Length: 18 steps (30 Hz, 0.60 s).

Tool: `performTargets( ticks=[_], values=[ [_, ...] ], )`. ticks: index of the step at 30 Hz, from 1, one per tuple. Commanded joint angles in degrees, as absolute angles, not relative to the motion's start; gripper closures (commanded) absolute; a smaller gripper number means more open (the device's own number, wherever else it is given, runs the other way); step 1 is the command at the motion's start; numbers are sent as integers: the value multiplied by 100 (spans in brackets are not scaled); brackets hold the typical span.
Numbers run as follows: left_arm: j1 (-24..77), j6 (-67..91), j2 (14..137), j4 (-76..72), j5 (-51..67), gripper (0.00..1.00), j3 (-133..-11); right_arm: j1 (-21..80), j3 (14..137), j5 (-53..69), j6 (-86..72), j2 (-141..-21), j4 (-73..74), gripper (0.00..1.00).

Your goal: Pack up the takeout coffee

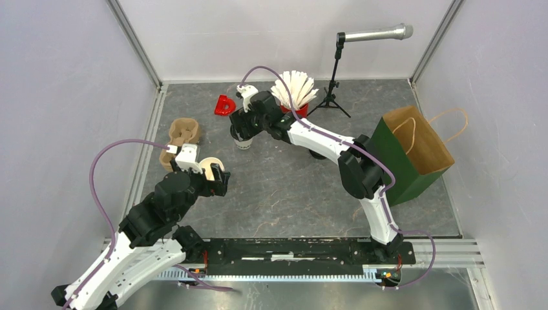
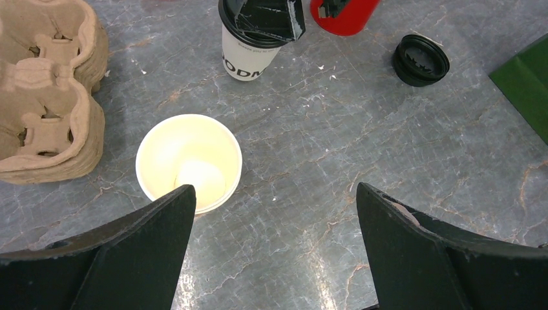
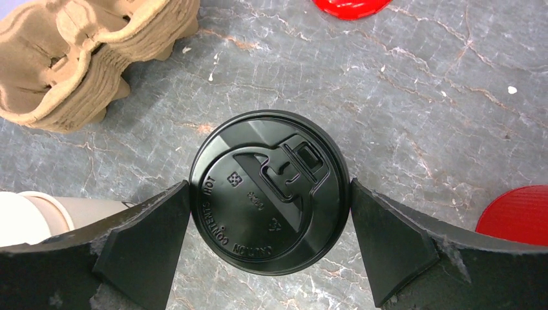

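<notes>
A white paper cup [image 2: 249,55] stands at the back middle with its black lid [image 3: 269,192] on top. My right gripper [image 3: 269,200] hovers straight over it, open, one finger at each side of the lid's rim. A second white cup [image 2: 189,161] stands uncovered, its cream inside showing, left of centre [image 1: 209,166]. My left gripper [image 2: 276,200] is open over bare table just right of this cup, with its left fingertip [image 2: 168,213] at the rim. A loose black lid [image 2: 421,59] lies on the table to the right.
A brown pulp carrier [image 1: 183,134] sits at the left, near the wall. A red cup of white sticks [image 1: 294,106] and a red piece [image 1: 225,105] are at the back. A green paper bag [image 1: 413,152] stands open at the right, nearer than a microphone stand [image 1: 333,77].
</notes>
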<state>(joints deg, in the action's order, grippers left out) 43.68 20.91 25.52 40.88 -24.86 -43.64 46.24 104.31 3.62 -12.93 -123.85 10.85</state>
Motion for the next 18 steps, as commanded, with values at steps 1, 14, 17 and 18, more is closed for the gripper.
performTargets(
  ticks=[1,14,17,18],
  values=[
    [4359,1917,2577,4034,-2452,0,-4369,4658,10823,216,-1162,-12360,903,2],
    [4357,2539,3052,4021,-2967,0,-4567,4635,10090,256,-653,-11729,1636,2],
    [4251,2629,3639,3996,-2913,1,-5035,4599,9748,458,-425,-11520,1498,2],
    [4136,2665,3814,3960,-2723,3,-5242,4581,9647,517,-343,-11473,1456,2]
  ],
)
